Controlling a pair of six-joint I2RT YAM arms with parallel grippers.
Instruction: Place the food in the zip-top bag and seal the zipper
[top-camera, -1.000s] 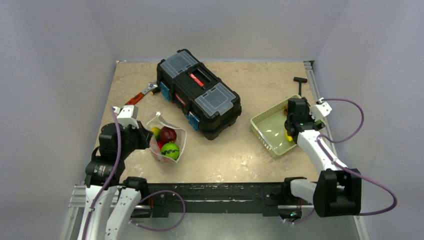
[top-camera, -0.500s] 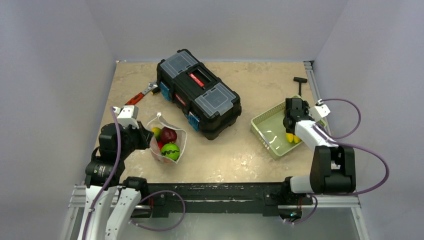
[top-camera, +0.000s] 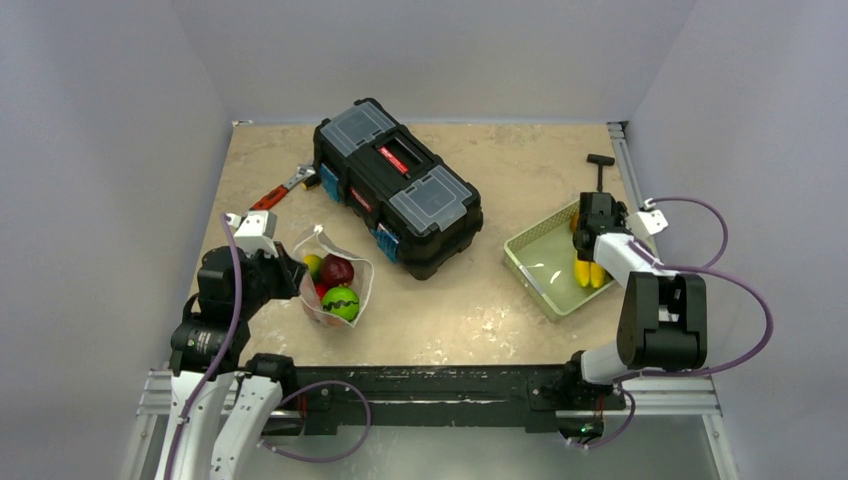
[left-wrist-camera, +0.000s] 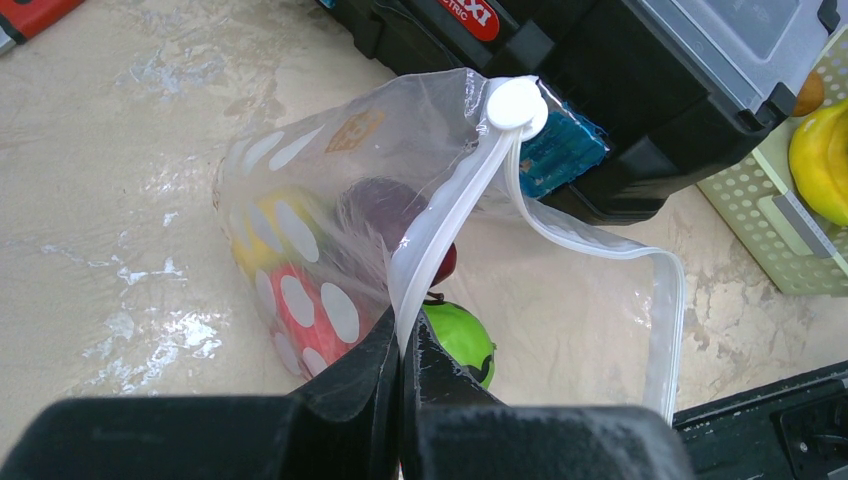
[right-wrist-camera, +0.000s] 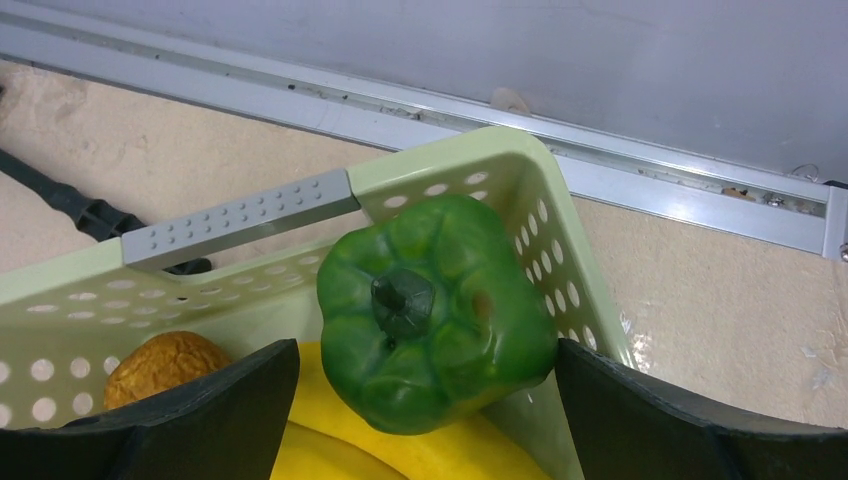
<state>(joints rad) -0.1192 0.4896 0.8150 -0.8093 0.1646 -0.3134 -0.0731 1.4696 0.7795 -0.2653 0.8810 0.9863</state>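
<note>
The zip-top bag (top-camera: 337, 283) lies left of centre with its mouth open. Inside it is food: a dark red piece (top-camera: 336, 268), a green striped piece (top-camera: 341, 301), and a red piece (left-wrist-camera: 300, 315) and a yellow piece (left-wrist-camera: 262, 238) seen through the white dots. My left gripper (left-wrist-camera: 401, 342) is shut on the zipper (left-wrist-camera: 455, 225), below its white slider (left-wrist-camera: 517, 103). My right gripper (right-wrist-camera: 425, 352) stands open inside the pale green basket (top-camera: 528, 243). A green pepper (right-wrist-camera: 435, 310) sits between its jaws, on yellow bananas (top-camera: 588, 272).
A black toolbox (top-camera: 397, 185) stands behind the bag, and a red-handled wrench (top-camera: 280, 190) lies to its left. A black T-shaped tool (top-camera: 600, 165) lies behind the basket. A brown piece (right-wrist-camera: 160, 368) sits in the basket beside the bananas. A metal rail (right-wrist-camera: 650, 175) and the wall are close behind.
The right arm has moved and its gripper has gone lower in the basket. The left gripper and the bag have not moved.
</note>
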